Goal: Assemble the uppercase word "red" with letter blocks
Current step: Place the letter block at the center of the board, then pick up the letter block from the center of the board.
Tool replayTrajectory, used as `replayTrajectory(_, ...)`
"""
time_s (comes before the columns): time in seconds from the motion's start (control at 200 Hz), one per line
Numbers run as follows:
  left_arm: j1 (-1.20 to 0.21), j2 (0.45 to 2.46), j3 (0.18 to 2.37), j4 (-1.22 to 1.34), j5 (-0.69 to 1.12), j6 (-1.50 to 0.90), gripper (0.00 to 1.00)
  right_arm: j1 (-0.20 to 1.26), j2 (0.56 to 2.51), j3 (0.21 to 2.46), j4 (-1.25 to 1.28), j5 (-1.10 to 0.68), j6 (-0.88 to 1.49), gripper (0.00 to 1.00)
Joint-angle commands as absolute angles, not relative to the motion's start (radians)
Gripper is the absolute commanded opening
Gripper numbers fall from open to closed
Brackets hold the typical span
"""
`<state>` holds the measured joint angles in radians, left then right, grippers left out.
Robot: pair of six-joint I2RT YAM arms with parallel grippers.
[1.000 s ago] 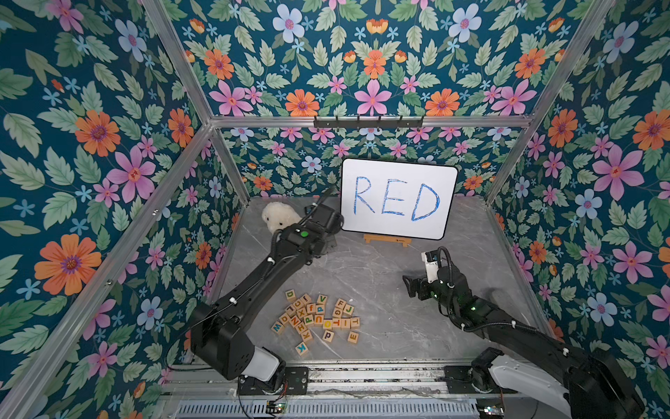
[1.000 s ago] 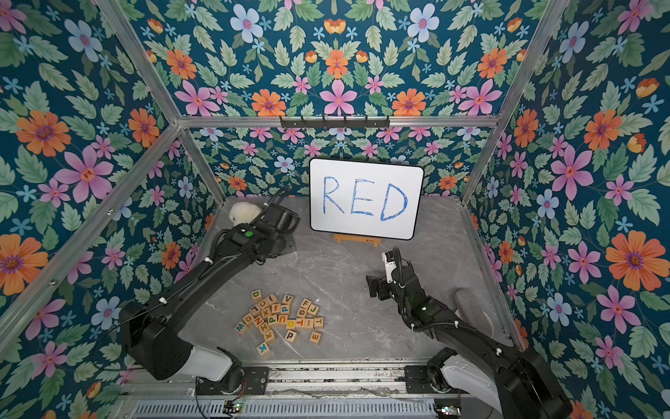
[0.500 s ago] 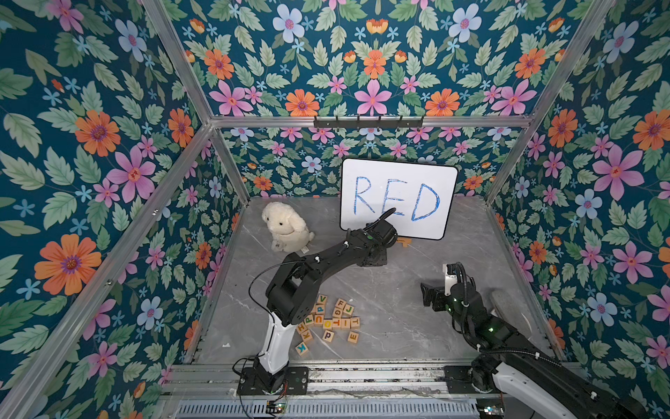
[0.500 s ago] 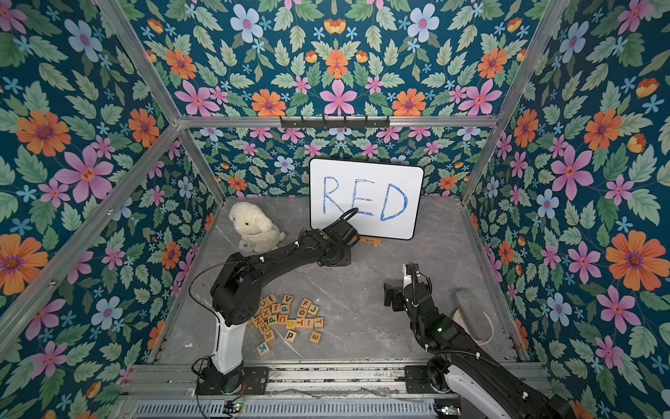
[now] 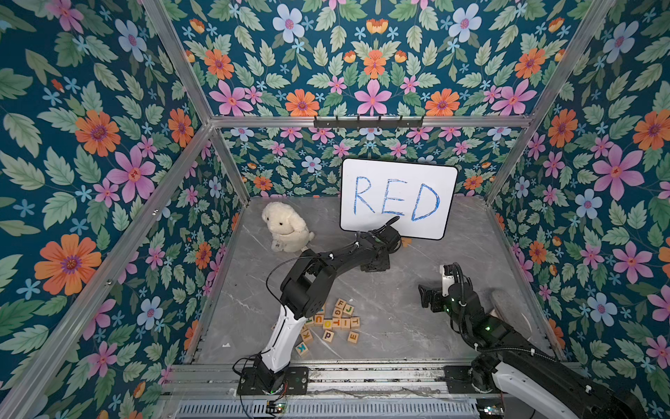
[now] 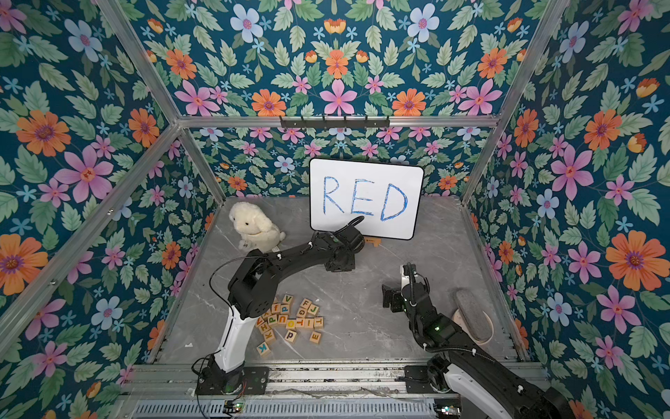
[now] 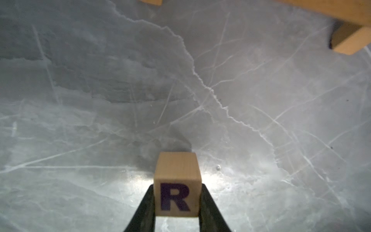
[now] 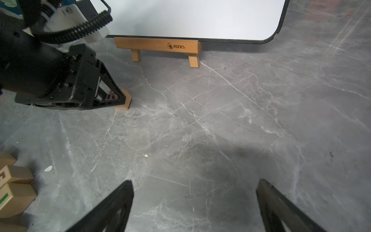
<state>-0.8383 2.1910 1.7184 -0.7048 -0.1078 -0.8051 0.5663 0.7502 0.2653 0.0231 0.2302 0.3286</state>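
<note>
Right end effector (image 8: 194,183) hangs near the front rail, fingers spread wide with nothing between them, low over bare grey tabletop (image 5: 395,315). Across open marble from it, close against the left arm's lower link, lies the loose pile of letter blocks (image 5: 335,323). No tray or box holds them. They sit straight on the tabletop, some touching, faces turned every way. At the pile's edge toward the right arm, one block shows what reads as an orange E (image 6: 315,337), lying sideways. Beside it is a lowercase purple d (image 6: 290,334), which is not wanted.

Farther back, the left end effector (image 7: 177,198) is pressed onto the R block (image 7: 177,169), one finger on each side face, with the dark purple R facing the wrist camera. In the right wrist view the cube's lower edge looks to be on the tabletop or just above it, and contact is not certain. It sits just in front of the wooden stand (image 8: 158,46), off the end nearer the left arm, below the handwritten R on the whiteboard (image 5: 398,197).

Judging from this, the R is at its place and letting go comes next. The E then lies back toward the front, behind this end effector, and the left arm is the nearer one. A cube has no long axis, so only the letter face matters. A white plush (image 5: 286,232) sits at the back left, well apart.
</note>
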Motion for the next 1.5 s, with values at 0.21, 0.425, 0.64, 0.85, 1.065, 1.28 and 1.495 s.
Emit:
replayTrajectory(0.21, -0.838, 2.229, 1.757, -0.782, -0.1, -0.808, 0.34, 0.566, 0.724, 0.253, 0.06, 0.218, 0.313, 0.97)
replayTrajectory(0.425, -0.839, 2.184, 1.764, -0.762, -0.089, -0.8, 0.66, 0.566, 0.72, 0.252, 0.06, 0.213, 0.309, 0.97)
replayTrajectory(0.64, -0.839, 2.091, 1.769, -0.726, -0.107, -0.807, 0.67, 0.566, 0.724, 0.251, 0.064, 0.21, 0.306, 0.97)
replayTrajectory(0.85, -0.838, 1.935, 1.671, -0.688, -0.151, -0.775, 0.7, 0.566, 0.727, 0.244, 0.085, 0.196, 0.289, 0.96)
replayTrajectory(1.065, -0.808, 1.661, 1.439, -0.709, -0.238, -0.787, 0.73, 0.566, 0.735, 0.252, 0.083, 0.187, 0.288, 0.95)
replayTrajectory(1.28, -0.67, 1.424, 1.17, -0.687, -0.162, -0.837, 0.75, 0.566, 0.824, 0.282, 0.137, 0.185, 0.291, 0.92)
replayTrajectory(1.495, -0.552, 1.29, 1.046, -0.761, -0.181, -0.891, 0.76, 0.568, 0.94, 0.293, 0.278, 0.154, 0.271, 0.92)
